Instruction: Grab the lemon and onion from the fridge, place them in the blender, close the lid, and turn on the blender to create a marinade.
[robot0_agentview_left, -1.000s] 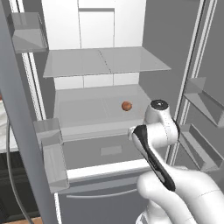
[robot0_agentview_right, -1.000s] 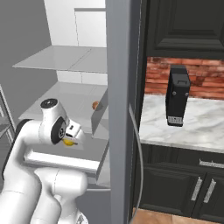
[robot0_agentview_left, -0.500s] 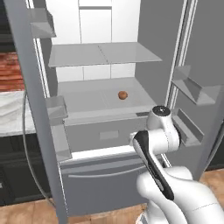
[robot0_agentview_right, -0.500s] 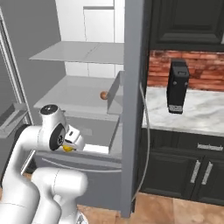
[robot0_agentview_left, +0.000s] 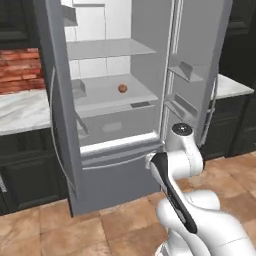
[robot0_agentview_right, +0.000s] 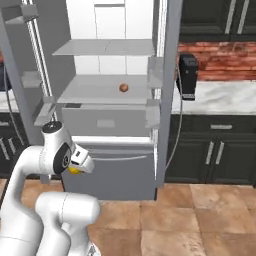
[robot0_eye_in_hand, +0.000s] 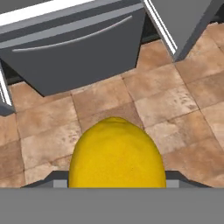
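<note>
The fridge (robot0_agentview_left: 125, 130) is a tall grey box with both doors swung wide, its pale inside crossed by flat smooth shelves, with bins on the doors and a broad drawer front with a thin curved handle below. The onion (robot0_agentview_left: 122, 88), a small reddish-brown ball, sits alone on the lower shelf (robot0_agentview_right: 100, 92). The lemon (robot0_eye_in_hand: 117, 153), bright yellow and rounded with a faintly matt skin, is pinched in the gripper (robot0_agentview_right: 76, 169), held low in front of the drawer above the brown tiled floor (robot0_eye_in_hand: 166, 100). The finger tips show on either side of the fruit, and its lower part is cut off. The black boxy coffee machine stands on the pale marbled worktop (robot0_agentview_right: 225, 100) right of the fridge, partly hidden by the door edge.
</note>
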